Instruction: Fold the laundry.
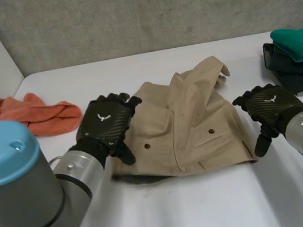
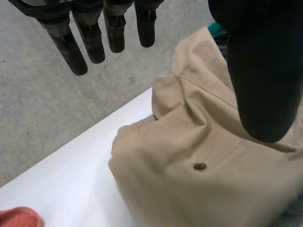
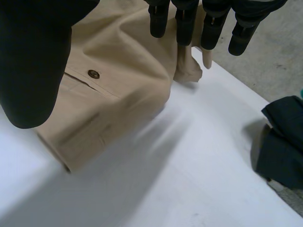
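over garment (image 1: pixel 191 127), uncurled left robot hand (image 1: pixel 106 127)

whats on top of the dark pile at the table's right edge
A teal cloth lies on the dark pile, covering much of its top. Whatever sits beneath the teal cloth is hidden.

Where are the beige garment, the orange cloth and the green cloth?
beige garment (image 1: pixel 194 126), head view, its middle.
orange cloth (image 1: pixel 35 116), head view, its middle.
green cloth (image 1: pixel 302 41), head view, its top fold.

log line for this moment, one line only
shorts: partly folded, mid table | left hand: open, at their left edge | right hand: open, beside their right edge | orange cloth far left, teal pile far right
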Tool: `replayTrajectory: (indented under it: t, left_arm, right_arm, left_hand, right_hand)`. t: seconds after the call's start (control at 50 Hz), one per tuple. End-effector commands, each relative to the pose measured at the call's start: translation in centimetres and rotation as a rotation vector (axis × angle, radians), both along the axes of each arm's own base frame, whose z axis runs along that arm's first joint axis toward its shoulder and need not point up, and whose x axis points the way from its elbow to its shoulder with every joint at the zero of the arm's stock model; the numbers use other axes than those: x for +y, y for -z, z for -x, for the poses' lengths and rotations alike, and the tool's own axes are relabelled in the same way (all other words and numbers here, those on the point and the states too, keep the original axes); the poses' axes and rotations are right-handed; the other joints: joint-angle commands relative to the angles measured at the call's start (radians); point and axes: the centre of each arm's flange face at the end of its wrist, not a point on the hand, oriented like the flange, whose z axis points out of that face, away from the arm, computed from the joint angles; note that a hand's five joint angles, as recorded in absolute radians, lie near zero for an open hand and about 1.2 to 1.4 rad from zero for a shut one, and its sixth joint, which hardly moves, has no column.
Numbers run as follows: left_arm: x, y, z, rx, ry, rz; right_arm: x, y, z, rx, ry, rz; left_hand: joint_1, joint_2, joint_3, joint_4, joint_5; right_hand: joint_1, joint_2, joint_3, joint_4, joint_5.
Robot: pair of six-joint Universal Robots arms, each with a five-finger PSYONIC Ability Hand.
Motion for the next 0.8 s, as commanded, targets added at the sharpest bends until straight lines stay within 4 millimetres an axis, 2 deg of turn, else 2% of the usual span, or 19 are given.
replayTrajectory:
  t: [0.02, 0.1, 0.18, 0.2, 0.28, 0.38, 0.46, 0.5, 0.52, 0.54, 0.56, 0.6, 0.66, 0.7, 0.72, 0.76, 0.8]
  left_arm:
    - [-2.3, -1.9, -1.3, 0.021, -0.042, 0.038]
    - [-4.4, -2.1, -1.5, 0.021, -0.010, 0.056]
    - [-6.5, 0.5, -0.5, -0.016, 0.072, 0.023]
    - [-7.6, 1.4, -0.1, -0.032, 0.099, 0.014]
    - [-10.7, 3.4, 0.2, -0.084, 0.127, 0.030]
    - [-13.2, 5.9, 0.8, -0.155, 0.165, 0.045]
    - [-14.8, 7.5, 1.3, -0.206, 0.195, 0.055]
    - [-15.3, 8.2, 1.5, -0.229, 0.202, 0.048]
    - [-15.3, 8.4, 1.6, -0.236, 0.206, 0.038]
    - [-15.3, 8.6, 1.6, -0.240, 0.208, 0.028]
    - [-15.0, 8.8, 1.5, -0.250, 0.215, 0.001]
    - [-14.2, 9.0, 1.8, -0.260, 0.227, -0.042]
    - [-12.9, 8.9, 2.1, -0.269, 0.237, -0.086]
    - [-12.1, 8.3, 2.3, -0.270, 0.244, -0.086]
    - [-10.9, 6.9, 2.7, -0.263, 0.247, -0.080]
    - [-9.4, 5.9, 2.8, -0.254, 0.245, -0.086]
    - [-7.1, 4.8, 2.9, -0.232, 0.232, -0.111]
  right_arm:
    - [0.9, -0.1, 0.6, 0.049, -0.042, 0.021]
    - [1.7, 0.8, 0.5, 0.054, -0.072, -0.009]
    - [2.2, 1.7, 0.2, 0.037, -0.097, -0.011]
    - [2.2, 1.9, 0.0, 0.035, -0.102, -0.002]
    - [1.4, 3.7, -0.3, 0.027, -0.105, 0.021]
    - [0.7, 5.4, -0.6, 0.028, -0.105, 0.026]
    - [0.5, 6.6, -1.3, 0.028, -0.126, 0.032]
    - [0.2, 7.4, -1.7, 0.028, -0.136, 0.043]
    - [0.1, 7.5, -1.8, 0.027, -0.134, 0.049]
    - [-0.3, 7.5, -1.7, 0.030, -0.121, 0.069]
    - [-0.6, 7.4, -1.7, 0.031, -0.113, 0.086]
    - [-1.6, 6.8, -1.5, 0.040, -0.074, 0.142]
    - [-3.5, 5.0, -1.7, 0.032, -0.032, 0.260]
    - [-5.2, 2.9, -2.2, 0.020, -0.027, 0.365]
    - [-5.7, 2.2, -2.3, 0.020, -0.027, 0.393]
    - [-7.6, 0.5, -2.9, 0.032, -0.028, 0.468]
    - [-8.9, -0.1, -3.3, 0.048, -0.032, 0.509]
  left_hand:
    - [0.008, -0.012, -0.016, -0.005, -0.006]
    - [0.008, -0.012, -0.016, -0.005, -0.006]
    - [0.017, -0.003, -0.007, 0.004, 0.003]
    - [0.017, -0.003, -0.007, 0.004, 0.003]
    - [0.017, -0.003, -0.007, 0.004, 0.003]
    - [0.014, -0.006, -0.010, 0.001, 0.000]
    - [0.017, -0.003, -0.007, 0.004, 0.003]
    - [0.113, 0.093, 0.089, 0.100, 0.099]
    - [0.195, 0.175, 0.171, 0.182, 0.181]
    - [0.286, 0.266, 0.262, 0.273, 0.272]
    - [0.659, 0.639, 0.635, 0.646, 0.645]
    - [1.183, 1.162, 1.158, 1.170, 1.168]
    - [1.185, 1.165, 1.161, 1.172, 1.171]
    - [1.185, 1.165, 1.161, 1.172, 1.171]
    - [1.185, 1.165, 1.161, 1.172, 1.171]
    - [1.185, 1.165, 1.161, 1.172, 1.171]
    - [1.185, 1.165, 1.161, 1.172, 1.171]
  right_hand:
    - [-0.047, -0.035, -0.035, -0.037, -0.048]
    - [-0.047, -0.035, -0.035, -0.037, -0.048]
    - [-0.047, -0.035, -0.035, -0.037, -0.048]
    - [-0.046, -0.034, -0.034, -0.035, -0.047]
    - [-0.031, -0.019, -0.019, -0.021, -0.032]
    - [0.042, 0.054, 0.054, 0.053, 0.041]
    - [0.233, 0.245, 0.245, 0.243, 0.232]
    - [0.709, 0.721, 0.721, 0.719, 0.708]
    - [0.875, 0.887, 0.887, 0.885, 0.873]
    - [1.172, 1.184, 1.184, 1.182, 1.171]
    - [1.175, 1.187, 1.187, 1.185, 1.174]
    - [1.175, 1.187, 1.187, 1.185, 1.174]
    - [1.175, 1.187, 1.187, 1.185, 1.174]
    - [1.175, 1.187, 1.187, 1.185, 1.174]
    - [1.175, 1.187, 1.187, 1.185, 1.174]
    - [1.175, 1.187, 1.187, 1.185, 1.174]
    - [1.175, 1.187, 1.187, 1.185, 1.174]
